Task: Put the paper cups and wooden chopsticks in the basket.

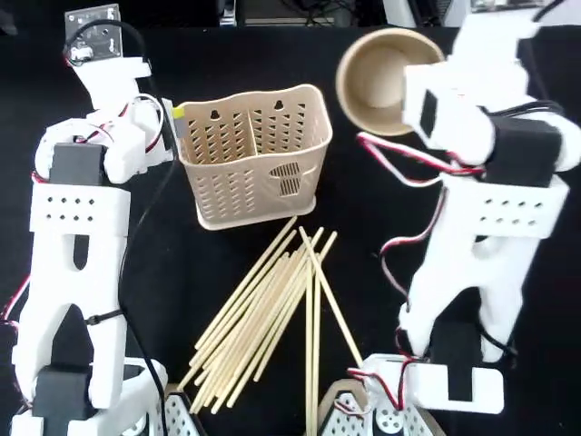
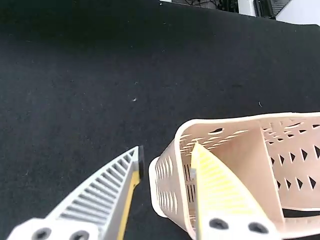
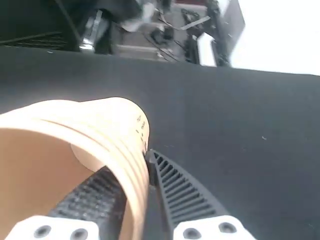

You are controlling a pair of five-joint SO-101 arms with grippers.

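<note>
Cups [image 3: 75, 150] sit clamped in my right claw [image 3: 132, 165], one finger inside the rim and one outside. Their mouth is tipped toward the high camera, near the far right corner of the basket [image 1: 254, 154]. My left claw [image 2: 166, 150] gapes astride the basket's end wall, one finger inside, one outside, not pinching it. On the table [image 1: 227, 54] the chopsticks [image 1: 272, 318] lie fanned just in front of the basket.

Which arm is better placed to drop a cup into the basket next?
Right: its jaws clamp the paper cup, held beside the basket; the left arm sits at the basket's rim.
</note>
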